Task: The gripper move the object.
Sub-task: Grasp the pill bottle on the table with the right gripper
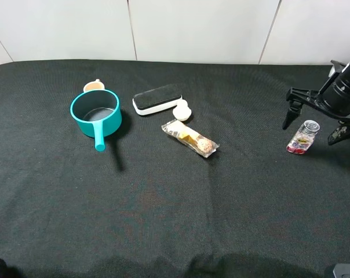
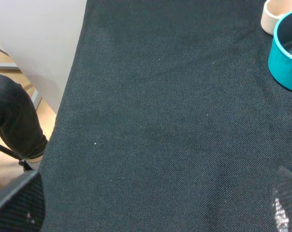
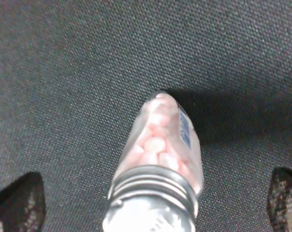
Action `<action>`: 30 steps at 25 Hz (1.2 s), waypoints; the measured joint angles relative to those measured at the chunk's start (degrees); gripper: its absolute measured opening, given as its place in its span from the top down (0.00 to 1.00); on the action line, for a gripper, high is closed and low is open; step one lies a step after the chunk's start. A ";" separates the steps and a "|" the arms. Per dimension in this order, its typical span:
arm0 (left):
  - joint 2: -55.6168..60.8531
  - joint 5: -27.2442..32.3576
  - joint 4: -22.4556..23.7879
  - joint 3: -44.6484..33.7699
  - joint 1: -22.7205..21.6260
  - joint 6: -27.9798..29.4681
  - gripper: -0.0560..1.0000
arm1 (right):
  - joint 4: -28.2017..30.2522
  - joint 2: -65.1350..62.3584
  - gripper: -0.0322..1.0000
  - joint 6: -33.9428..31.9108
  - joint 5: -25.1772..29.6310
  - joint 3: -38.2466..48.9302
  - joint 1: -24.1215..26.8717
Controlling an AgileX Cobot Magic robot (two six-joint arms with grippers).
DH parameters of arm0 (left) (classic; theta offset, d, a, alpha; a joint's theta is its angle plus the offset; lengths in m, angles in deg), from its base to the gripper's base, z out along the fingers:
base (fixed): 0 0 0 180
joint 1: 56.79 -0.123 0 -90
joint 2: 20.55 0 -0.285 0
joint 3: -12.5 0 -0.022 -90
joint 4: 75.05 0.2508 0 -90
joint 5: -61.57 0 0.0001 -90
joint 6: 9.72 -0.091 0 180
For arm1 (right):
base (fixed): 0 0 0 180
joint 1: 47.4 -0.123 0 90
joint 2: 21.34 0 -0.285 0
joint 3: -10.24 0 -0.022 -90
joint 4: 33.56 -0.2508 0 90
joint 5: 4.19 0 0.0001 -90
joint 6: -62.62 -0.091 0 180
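Observation:
The object, a small clear bottle (image 1: 303, 138) with a silver cap and a red label, stands on the black cloth at the far right. My right gripper (image 1: 317, 124) hangs over it, open, one dark finger on each side and neither touching it. The right wrist view looks down on the bottle (image 3: 158, 159), pale pills inside, with the fingertips (image 3: 20, 203) far apart at the picture's edges. My left gripper (image 2: 151, 208) is open over bare cloth near the table's left edge, holding nothing.
A teal pot (image 1: 95, 113) with its handle toward the front sits at the left, a small cream cup (image 1: 94, 86) behind it. Mid-table lie a black-and-white eraser (image 1: 157, 98), a white round lump (image 1: 181, 110) and a clear-wrapped snack bar (image 1: 190, 138).

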 joint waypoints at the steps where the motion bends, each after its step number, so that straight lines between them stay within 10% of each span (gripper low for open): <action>1: 0.00 0.00 0.00 0.00 0.00 0.00 0.01 | 0.00 0.21 0.30 0.03 0.05 0.04 0.00; 30: 0.00 0.00 0.00 0.00 0.00 0.00 0.01 | 0.66 3.01 0.30 0.32 -0.97 0.04 -1.64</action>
